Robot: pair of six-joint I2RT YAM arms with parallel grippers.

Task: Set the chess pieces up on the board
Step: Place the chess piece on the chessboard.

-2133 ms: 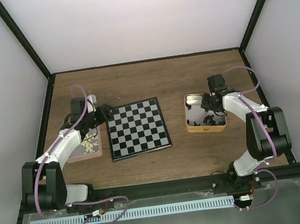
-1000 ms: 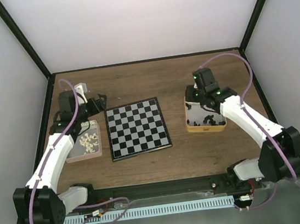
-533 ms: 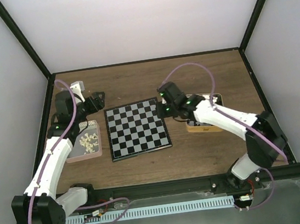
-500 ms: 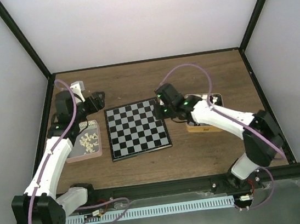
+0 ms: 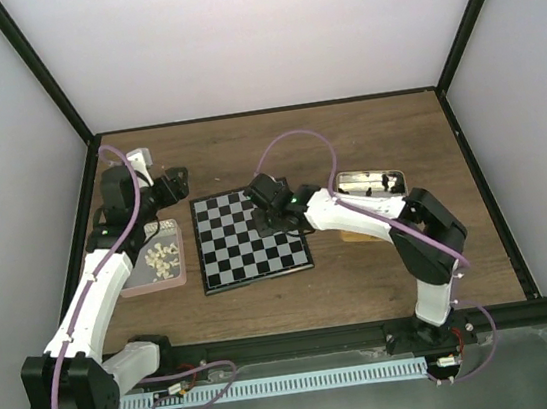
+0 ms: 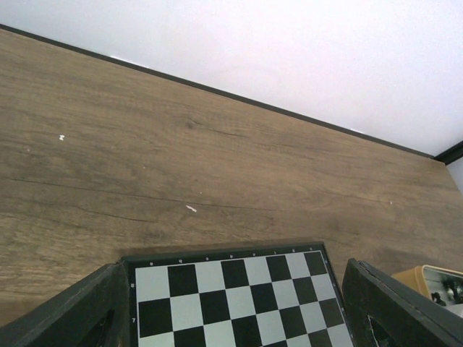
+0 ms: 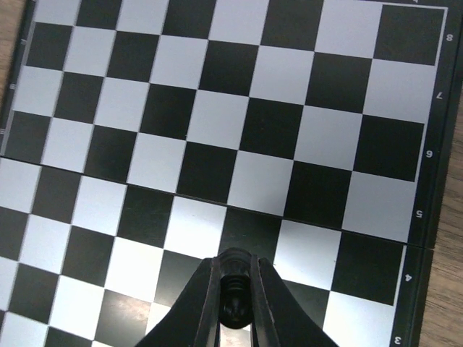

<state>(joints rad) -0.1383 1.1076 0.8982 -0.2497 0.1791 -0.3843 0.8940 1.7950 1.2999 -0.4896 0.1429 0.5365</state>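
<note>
Resting on a brown wooden table [image 5: 246, 148], the board [image 5: 234, 250] faces white walls [image 5: 251, 36]

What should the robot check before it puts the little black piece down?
1. Black piece pinched in the right gripper: ok.
2. Piece is above the board: ok.
3. Squares seen in the right wrist view are free of other pieces: ok.
4. Left gripper open, near the board's far left corner, away from the right gripper: ok.
5. Which exact square the piece will land on: cannot tell.
</note>
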